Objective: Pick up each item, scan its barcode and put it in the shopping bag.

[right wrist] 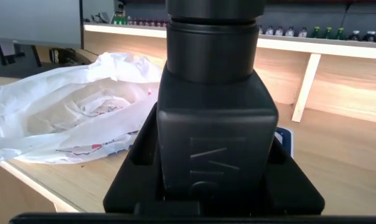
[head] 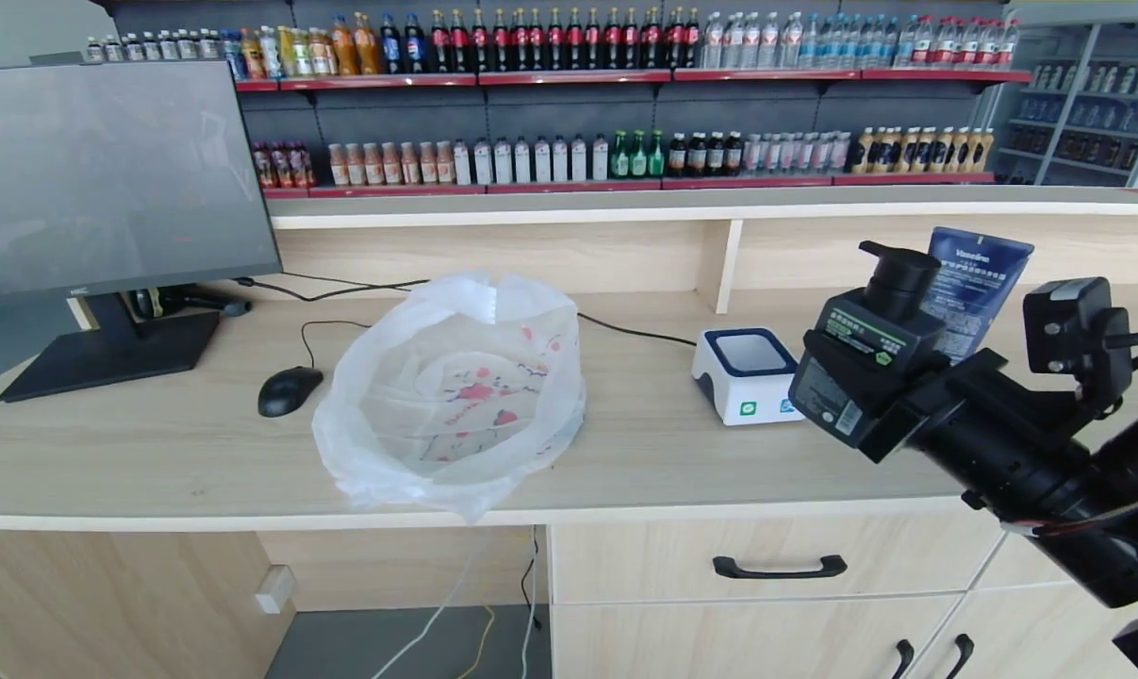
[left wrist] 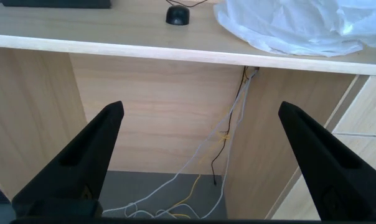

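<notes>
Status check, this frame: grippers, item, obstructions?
Left gripper open, low before the wooden counter. Right gripper shut on black square pump bottle, beside white box scanner. White plastic shopping bag open left of scanner; nothing else between.

The right gripper (head: 859, 401) clamps a black pump bottle (head: 878, 325) above the right end of the counter (head: 644, 453), just beside the scanner (head: 746, 375). The open shopping bag (head: 451, 396) sits at the middle of the front edge. A blue pouch (head: 979, 283) stands behind.
</notes>
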Controlling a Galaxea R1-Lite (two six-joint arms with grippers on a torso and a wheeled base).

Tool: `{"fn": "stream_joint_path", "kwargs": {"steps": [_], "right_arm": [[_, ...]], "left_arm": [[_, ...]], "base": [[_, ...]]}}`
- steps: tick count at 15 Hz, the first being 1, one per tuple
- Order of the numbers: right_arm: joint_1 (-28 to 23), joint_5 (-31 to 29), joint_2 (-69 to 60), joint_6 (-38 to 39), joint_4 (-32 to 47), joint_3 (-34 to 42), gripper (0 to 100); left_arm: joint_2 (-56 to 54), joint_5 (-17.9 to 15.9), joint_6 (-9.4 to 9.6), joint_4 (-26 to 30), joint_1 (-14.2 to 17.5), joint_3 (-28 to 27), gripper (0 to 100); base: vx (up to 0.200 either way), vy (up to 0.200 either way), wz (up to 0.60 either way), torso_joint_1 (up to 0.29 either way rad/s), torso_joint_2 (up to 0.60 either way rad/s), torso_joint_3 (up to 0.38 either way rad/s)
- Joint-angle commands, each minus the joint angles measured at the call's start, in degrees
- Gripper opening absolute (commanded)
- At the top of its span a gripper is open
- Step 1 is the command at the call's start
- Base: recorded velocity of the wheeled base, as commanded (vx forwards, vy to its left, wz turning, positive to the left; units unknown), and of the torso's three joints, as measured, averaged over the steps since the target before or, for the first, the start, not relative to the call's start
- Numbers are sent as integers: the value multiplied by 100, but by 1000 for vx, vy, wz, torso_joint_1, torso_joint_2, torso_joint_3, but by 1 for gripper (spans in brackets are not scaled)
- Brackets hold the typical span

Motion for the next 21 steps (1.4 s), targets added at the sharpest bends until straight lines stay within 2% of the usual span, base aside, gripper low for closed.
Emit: {"fn": "stream_joint_path", "kwargs": {"steps": [1,2,8,13,21], "right_arm": [[-90,1,-150,1,-8,-29,0],[-90,1,-168,1,-8,-29,0],[-90,1,-133,-17,-8,-161,0],[-99,10,-141,-8,-8,-100,0],[-354,10,-326,-131,-8,-117,0]], "left_arm": [[6,0,-2,2,-1,1,100],[-2,0,7,-7,-1,1,100],[-2,0,33,-7,-10,1,100],[6,0,42,2,-10,1,100],[-2,0,42,-7,-10,1,100]], "base": [[0,200,0,-2,-2,-2],[0,200,0,-2,-2,2],[0,0,0,0,0,0],[200,0,0,-3,-7,0],[0,0,0,0,0,0]]}}
